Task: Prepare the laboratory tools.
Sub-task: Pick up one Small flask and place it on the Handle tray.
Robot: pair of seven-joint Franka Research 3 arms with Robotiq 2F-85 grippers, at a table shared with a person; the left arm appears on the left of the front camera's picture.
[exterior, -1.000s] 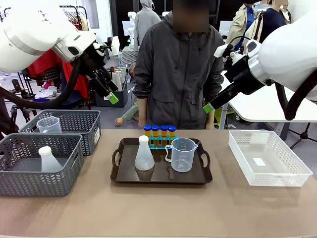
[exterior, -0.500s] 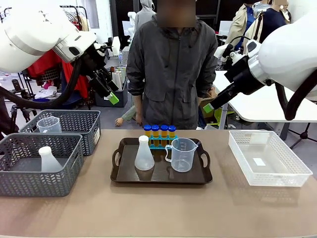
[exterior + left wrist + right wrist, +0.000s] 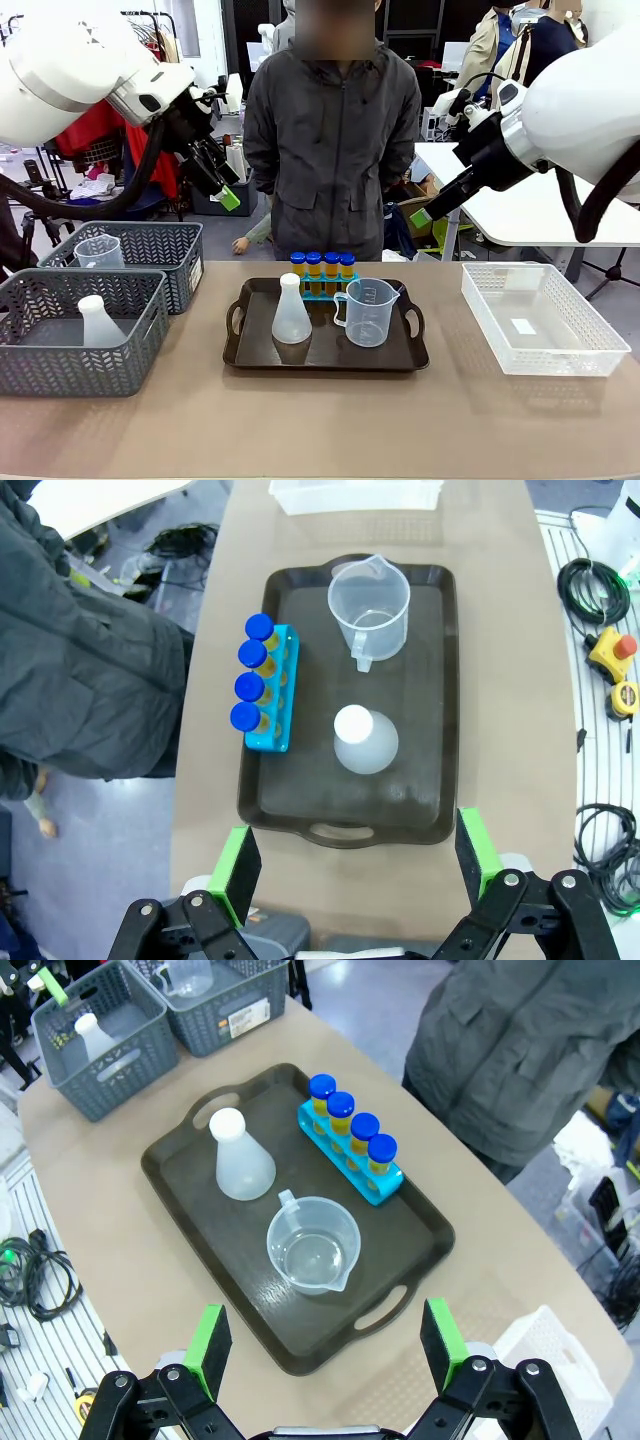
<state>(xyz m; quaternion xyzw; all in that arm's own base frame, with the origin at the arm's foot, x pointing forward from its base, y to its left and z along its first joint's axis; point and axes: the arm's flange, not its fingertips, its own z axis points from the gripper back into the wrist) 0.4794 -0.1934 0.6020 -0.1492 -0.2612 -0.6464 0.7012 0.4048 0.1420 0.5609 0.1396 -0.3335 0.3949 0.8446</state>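
At frame centre, the dark brown tray [image 3: 326, 352] holds the conical flask [image 3: 291, 314], the handled beaker [image 3: 367, 312] and the blue rack of capped tubes [image 3: 322, 274] along its far rim. Bare tan table [image 3: 320, 425] lies in front and at both sides, with grey baskets [image 3: 80, 330] at left and a clear bin [image 3: 543, 318] at right. The left gripper [image 3: 222, 186] and right gripper [image 3: 428, 212], jaws released and empty, hang high at the upper left and upper right, with a person [image 3: 333, 140] standing behind the table's far edge.

Dark brown tray [image 3: 415, 357] mid-table; two grey baskets [image 3: 130, 375] left; clear crate [image 3: 590, 355] right
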